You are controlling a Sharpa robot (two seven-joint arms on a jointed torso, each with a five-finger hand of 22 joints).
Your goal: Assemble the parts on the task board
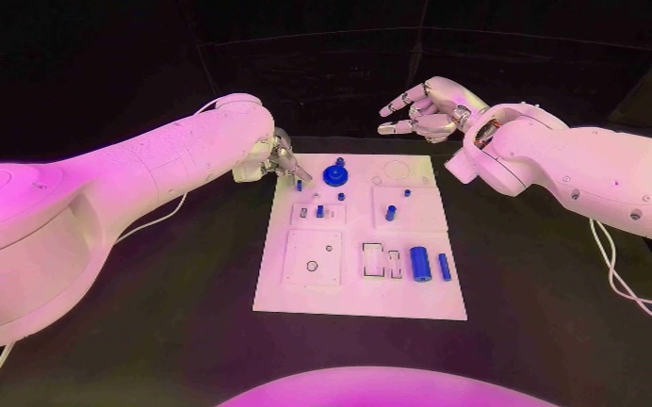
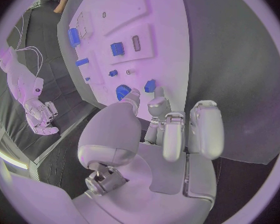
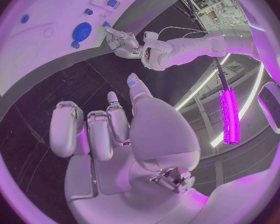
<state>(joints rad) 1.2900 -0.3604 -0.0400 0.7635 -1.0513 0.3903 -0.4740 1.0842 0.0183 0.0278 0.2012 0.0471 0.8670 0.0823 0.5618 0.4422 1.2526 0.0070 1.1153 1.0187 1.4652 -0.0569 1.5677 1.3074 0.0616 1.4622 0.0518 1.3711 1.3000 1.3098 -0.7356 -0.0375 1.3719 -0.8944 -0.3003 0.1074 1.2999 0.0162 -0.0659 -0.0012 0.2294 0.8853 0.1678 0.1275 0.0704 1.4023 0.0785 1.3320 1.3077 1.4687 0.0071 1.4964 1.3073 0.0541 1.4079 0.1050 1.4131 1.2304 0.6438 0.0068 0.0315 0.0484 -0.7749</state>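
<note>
Bench [image 1: 163, 332] surface, black, carries everything, with the white task board [image 1: 356, 299] lying flat in the middle of it. Both white arms reach in from the sides toward the board's far end.

Next in size, the left hand [image 1: 279, 164] sits at the board's far left corner, fingertips down at the edge. In the left wrist view its fingers [image 2: 169, 129] are curled inward, thumb and a fingertip touching or nearly touching a small blue part [image 2: 150, 85]; whether it actually pinches that piece cannot be told. The right hand [image 1: 428, 110] hangs above the bench beyond the board's far right corner, well apart from every part, its fingers [image 3: 90, 129] loosely bent and spread, holding nothing.

On the board, a blue round gear [image 1: 335, 176] with a knob stands near the far edge, just beside the left hand. Two blue cylinders [image 1: 421, 264] lie side by side at the near right, next to outlined rectangular recesses [image 1: 372, 258]. A raised white square plate [image 1: 316, 256] with a small hole sits at the near left. Small blue pegs [image 1: 390, 212] stand scattered across the board's middle.
</note>
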